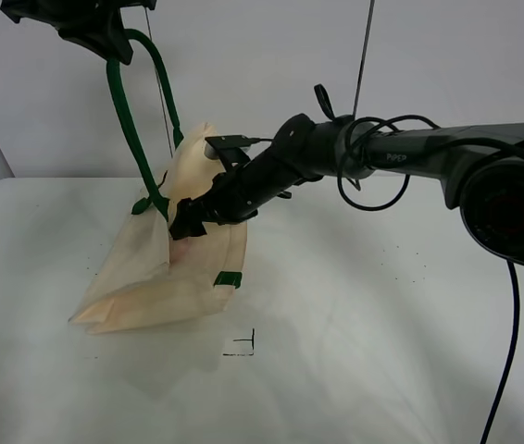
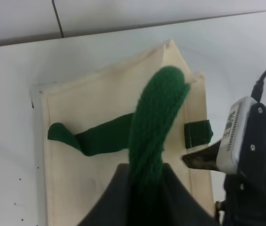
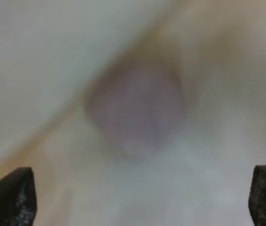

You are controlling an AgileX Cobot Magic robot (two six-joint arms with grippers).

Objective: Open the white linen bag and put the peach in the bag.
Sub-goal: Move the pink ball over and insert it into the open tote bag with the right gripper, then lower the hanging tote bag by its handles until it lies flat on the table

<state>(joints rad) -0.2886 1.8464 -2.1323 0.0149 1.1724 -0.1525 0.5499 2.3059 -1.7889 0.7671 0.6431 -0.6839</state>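
The peach (image 3: 135, 110), a blurred pink round, lies inside the bag (image 1: 142, 277), dead ahead of the right gripper (image 3: 137, 197), whose jaws stand wide and hold nothing. That gripper pokes into the bag's mouth and is by far the nearer arm. Overhead, the left gripper (image 1: 105, 37) has its jaws clamped on a green strap (image 1: 125, 120), hoisting one side off the worktop (image 1: 382, 351). The way out, it seems, is straight back.

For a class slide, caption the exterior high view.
Left gripper holds up the green strap of the white linen bag; right gripper reaches inside.
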